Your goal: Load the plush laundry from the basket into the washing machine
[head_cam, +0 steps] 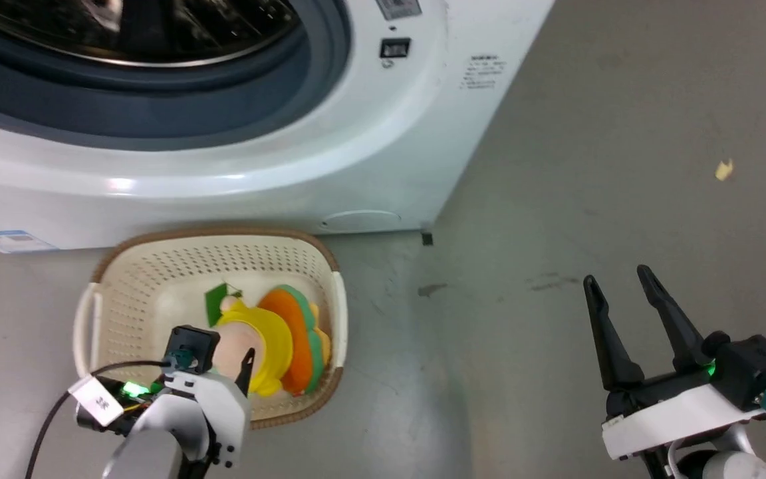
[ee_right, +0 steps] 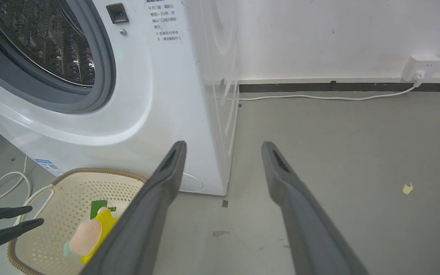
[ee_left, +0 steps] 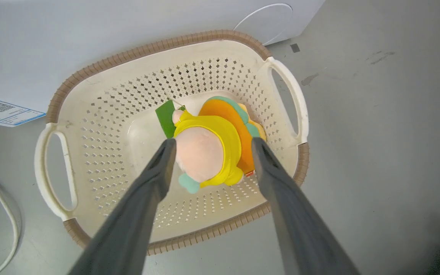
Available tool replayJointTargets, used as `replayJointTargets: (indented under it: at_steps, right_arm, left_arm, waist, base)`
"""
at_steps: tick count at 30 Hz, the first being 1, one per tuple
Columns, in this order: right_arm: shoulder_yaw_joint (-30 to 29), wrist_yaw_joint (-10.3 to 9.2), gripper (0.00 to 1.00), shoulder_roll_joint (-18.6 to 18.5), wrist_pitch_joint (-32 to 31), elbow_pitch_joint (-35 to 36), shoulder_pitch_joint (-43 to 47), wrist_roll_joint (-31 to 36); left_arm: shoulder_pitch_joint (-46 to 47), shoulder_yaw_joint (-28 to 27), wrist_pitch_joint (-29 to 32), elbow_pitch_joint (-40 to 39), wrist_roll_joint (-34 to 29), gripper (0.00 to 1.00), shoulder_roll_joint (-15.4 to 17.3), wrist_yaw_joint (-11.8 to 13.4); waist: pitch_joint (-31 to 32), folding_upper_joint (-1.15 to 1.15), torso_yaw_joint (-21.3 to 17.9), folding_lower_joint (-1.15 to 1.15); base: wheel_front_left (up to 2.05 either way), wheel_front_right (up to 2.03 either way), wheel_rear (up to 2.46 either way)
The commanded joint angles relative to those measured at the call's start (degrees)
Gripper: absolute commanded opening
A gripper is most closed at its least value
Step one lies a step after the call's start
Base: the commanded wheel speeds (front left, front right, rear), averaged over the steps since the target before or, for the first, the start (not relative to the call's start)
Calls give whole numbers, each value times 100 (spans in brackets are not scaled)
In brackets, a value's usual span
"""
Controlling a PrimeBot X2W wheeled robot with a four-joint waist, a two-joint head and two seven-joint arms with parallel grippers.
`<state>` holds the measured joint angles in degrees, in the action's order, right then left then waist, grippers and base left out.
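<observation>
The left gripper (ee_left: 213,144) hangs with its 2 fingers (ee_left: 155,179) spread, straddling the plush toy (ee_left: 204,152), which lies in the basket (ee_left: 147,49). The right gripper (head_cam: 616,276) idles agape over the floor (head_cam: 622,133). The washing machine (head_cam: 356,133) stands open; nothing is loaded yet.

Head steeply down; left wrist close over basket (ee_left: 101,160); right wrist low — basket shared

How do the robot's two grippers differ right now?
The left gripper hangs over the basket, framing the plush laundry in the left wrist view; the right gripper hangs over bare floor, with nothing to grasp in front of it. The left gripper points down into the basket; the right gripper points forward, past the washing machine. Both are open and hold nothing.
</observation>
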<state>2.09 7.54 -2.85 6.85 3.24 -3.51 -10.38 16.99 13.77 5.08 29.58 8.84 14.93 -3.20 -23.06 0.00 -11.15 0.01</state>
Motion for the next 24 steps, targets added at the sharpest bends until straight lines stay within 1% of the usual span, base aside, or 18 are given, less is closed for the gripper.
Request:
replayJointTargets:
  at_steps: [1,7,17,24]
  right_arm:
    - [13,-3,100,-2,51,52,-103,-68]
    - [85,-3,100,-2,123,103,-152,-236]
    - [130,-3,100,-2,242,213,-218,-476]
    - [170,-4,100,-2,326,290,-254,-631]
  left_arm:
    - [152,64,34,109,59,100,75,-27]
    - [427,333,283,321,316,100,384,-65]
    - [1003,714,709,741,641,100,827,-125]
    - [1449,869,969,1144,838,100,1036,-118]
  waist:
    - [-145,0,-117,-1]
    - [-495,0,-297,-1]
    - [-1037,0,-479,-1]
    - [-1395,0,-606,-1]
  base:
    - [0,0,0]
    - [0,0,0]
    - [0,0,0]
    - [0,0,0]
